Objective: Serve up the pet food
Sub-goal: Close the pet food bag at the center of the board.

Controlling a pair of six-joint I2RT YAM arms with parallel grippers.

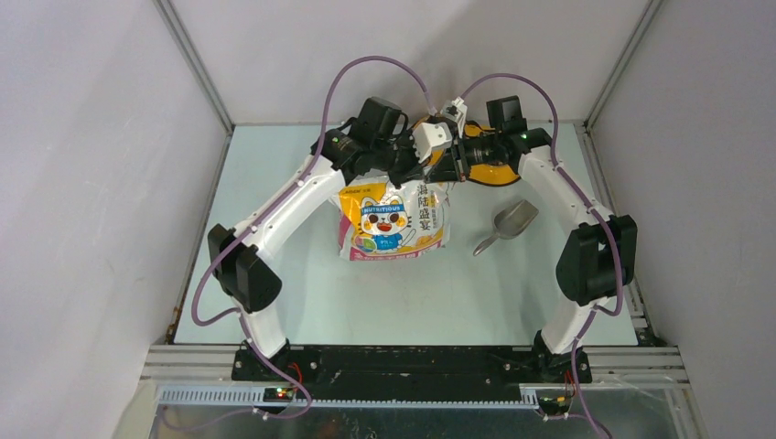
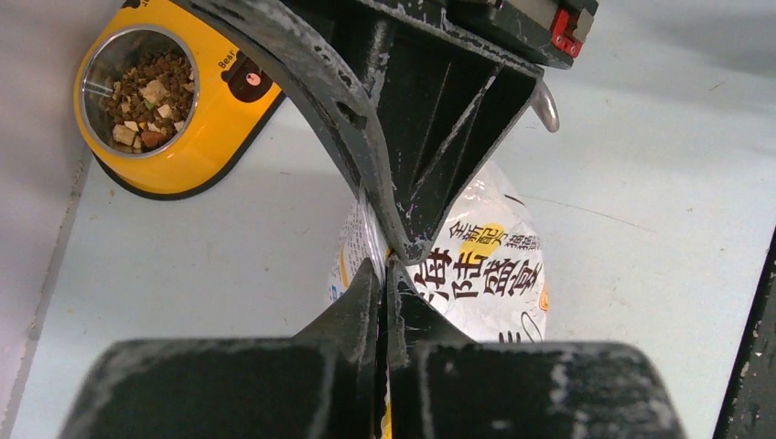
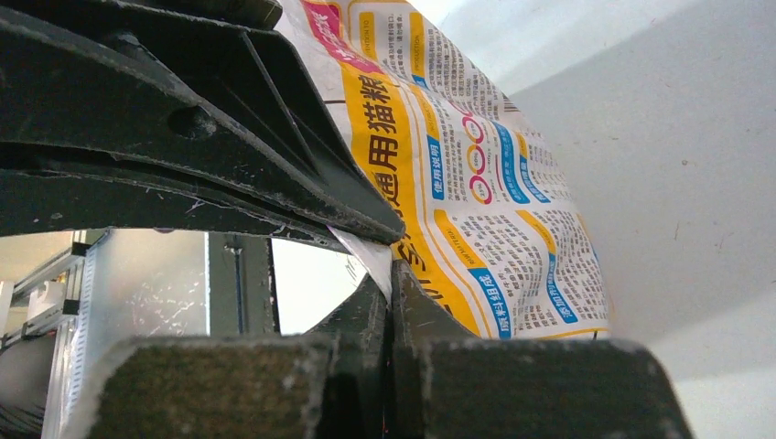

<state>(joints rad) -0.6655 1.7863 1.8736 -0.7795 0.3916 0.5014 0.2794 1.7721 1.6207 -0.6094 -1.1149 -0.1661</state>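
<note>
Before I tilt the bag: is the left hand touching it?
Touching. The left wrist view shows the left hand pinched shut on the top edge of the bag.

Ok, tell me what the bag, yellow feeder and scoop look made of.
The bag: thin glossy plastic film, by its glare and crinkles. The feeder: smooth yellow plastic, probably, softly shiny; its bowl insert looks like reflective metal. The scoop: grey, dull sheen, likely metal, but too small to be sure.

bag [image 1: 393, 219] front: blue banner reads "NUTRITIOUS", large characters 海陆盛宴 beside it; bag back in right wrist view: 通用猫粮 on yellow strip, fine print too small; yellow feeder [image 2: 206, 119] rim: "Bea", rest hidden
</note>
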